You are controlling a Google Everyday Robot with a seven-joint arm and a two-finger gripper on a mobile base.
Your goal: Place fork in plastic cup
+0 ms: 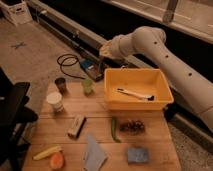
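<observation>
My gripper is at the back of the wooden table, up and to the right of the plastic cup. It is shut on the fork, a slim metal piece that hangs down from the fingers with its lower end above cup height. The cup is a small translucent light-green tumbler standing upright near the table's back edge, just left of the yellow bin. The fork is apart from the cup.
The yellow bin holds a pale-handled, dark-tipped utensil. A dark grey cup and a white cup stand left of the green cup. In front lie a green pepper, a small box, a blue cloth and a blue sponge. A black chair is at the left.
</observation>
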